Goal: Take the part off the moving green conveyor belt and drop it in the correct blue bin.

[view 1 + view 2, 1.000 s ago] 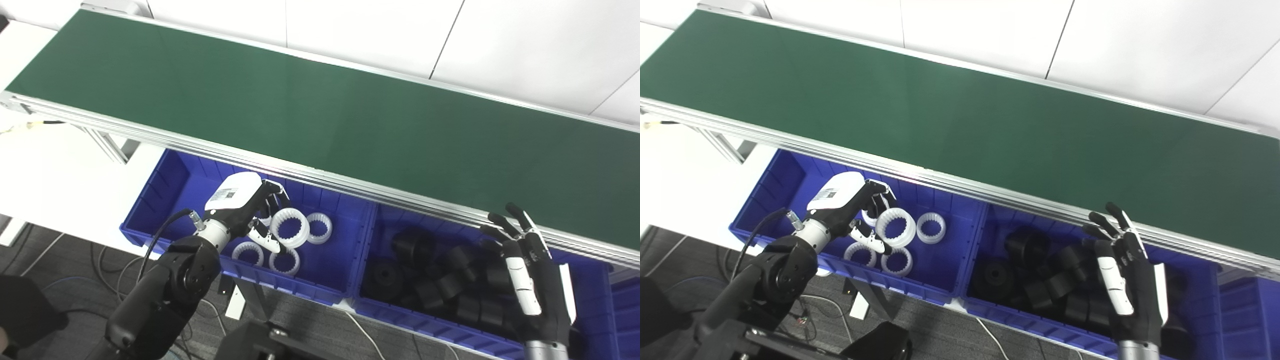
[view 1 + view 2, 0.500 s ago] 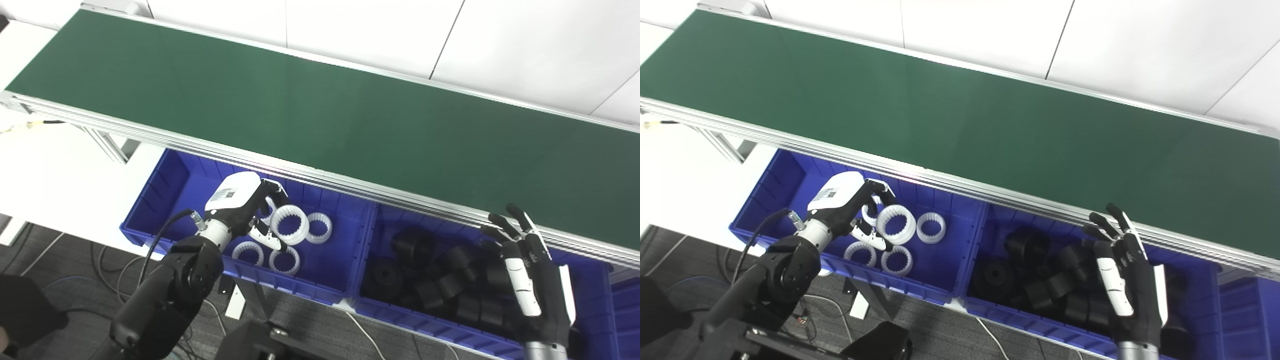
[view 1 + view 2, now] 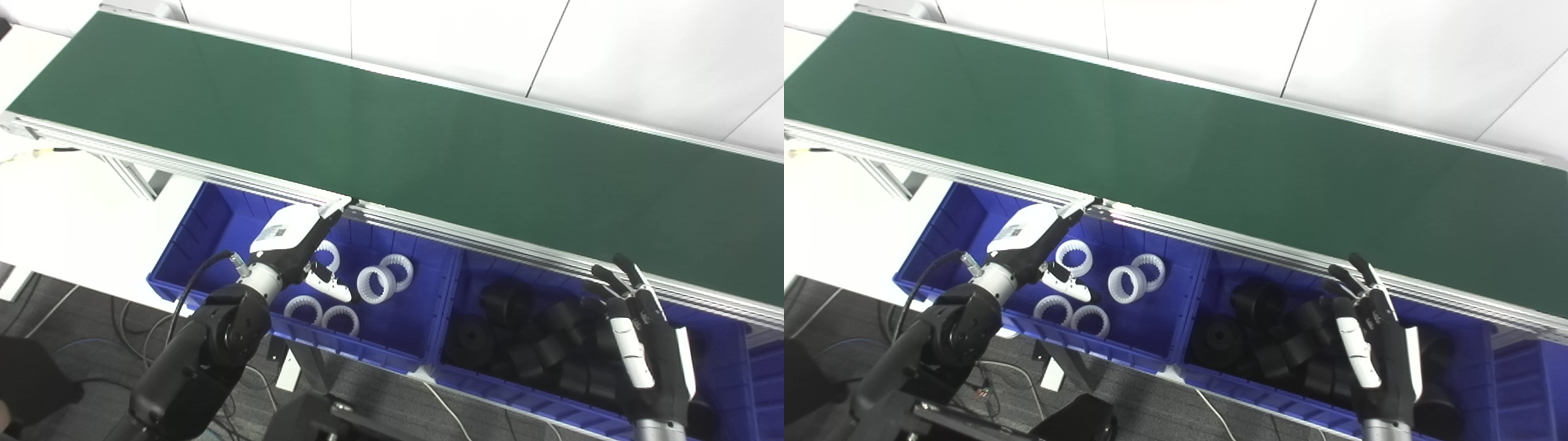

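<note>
The green conveyor belt [image 3: 392, 141] runs diagonally across both views and carries no part. Below it, the left blue bin [image 3: 202, 233] holds several white toothed rings; one white ring [image 3: 375, 283] stands tilted on edge against another. My left hand [image 3: 300, 245] hovers over this bin, open, fingers stretched up toward the belt's rail, holding nothing. The right blue bin [image 3: 456, 269] is filled with several black cylindrical parts [image 3: 465, 334]. My right hand [image 3: 643, 343] is raised over that bin's right end, open with fingers spread and nothing in it.
The belt's aluminium rail [image 3: 490, 242] overhangs the back of both bins. A white table [image 3: 67, 208] lies to the left. Cables [image 3: 135, 318] trail on the grey floor below. The edge of a third blue bin [image 3: 768, 380] shows at far right.
My left hand let go of the white ring, which dropped into the left bin and rests tilted. The hand's fingers then opened and rose toward the rail. My right hand shifted slightly to the left.
</note>
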Available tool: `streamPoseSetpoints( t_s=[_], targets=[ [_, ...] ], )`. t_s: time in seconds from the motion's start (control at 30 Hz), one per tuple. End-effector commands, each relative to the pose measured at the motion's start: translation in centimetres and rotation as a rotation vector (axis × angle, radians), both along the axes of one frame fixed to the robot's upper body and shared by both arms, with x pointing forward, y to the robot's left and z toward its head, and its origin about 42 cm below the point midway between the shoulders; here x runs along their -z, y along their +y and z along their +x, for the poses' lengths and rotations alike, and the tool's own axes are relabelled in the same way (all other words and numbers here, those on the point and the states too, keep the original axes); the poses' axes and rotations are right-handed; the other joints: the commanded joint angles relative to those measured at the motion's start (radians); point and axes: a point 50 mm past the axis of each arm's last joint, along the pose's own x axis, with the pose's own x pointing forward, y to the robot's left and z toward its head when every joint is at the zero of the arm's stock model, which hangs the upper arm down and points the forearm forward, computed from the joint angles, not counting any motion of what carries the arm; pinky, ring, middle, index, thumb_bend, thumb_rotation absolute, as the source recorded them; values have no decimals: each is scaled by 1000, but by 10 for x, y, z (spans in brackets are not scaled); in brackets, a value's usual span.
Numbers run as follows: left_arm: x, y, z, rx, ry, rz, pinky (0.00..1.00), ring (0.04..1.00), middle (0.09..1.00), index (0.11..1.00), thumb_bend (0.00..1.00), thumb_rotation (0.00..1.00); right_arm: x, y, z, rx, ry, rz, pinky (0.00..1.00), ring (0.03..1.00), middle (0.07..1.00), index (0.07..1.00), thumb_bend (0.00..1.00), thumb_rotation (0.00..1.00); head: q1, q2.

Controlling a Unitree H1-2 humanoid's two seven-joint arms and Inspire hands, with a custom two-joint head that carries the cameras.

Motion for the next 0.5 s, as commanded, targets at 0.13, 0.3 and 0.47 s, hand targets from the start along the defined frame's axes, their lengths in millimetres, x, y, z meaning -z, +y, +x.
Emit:
streamPoseSetpoints(
  t_s=[0.13, 0.3, 0.47],
  targets=[
    [-40, -28, 0, 52, -264, -323, 694, 816, 896, 923, 711, 750, -2, 8, 0, -1, -90, -11, 678, 751, 799, 898, 571, 715, -85, -43],
    [-58, -59, 6, 139, -341, -511, 695, 778, 845, 877, 663, 688, 5, 18, -3, -16, -97, -48, 659, 740, 796, 899, 548, 744, -189, -84],
    [-58, -83, 11, 194, -312, -648, 672, 771, 843, 869, 689, 672, 12, 33, -6, -22, -92, -49, 656, 737, 787, 891, 540, 710, -322, -137]
  ],
)
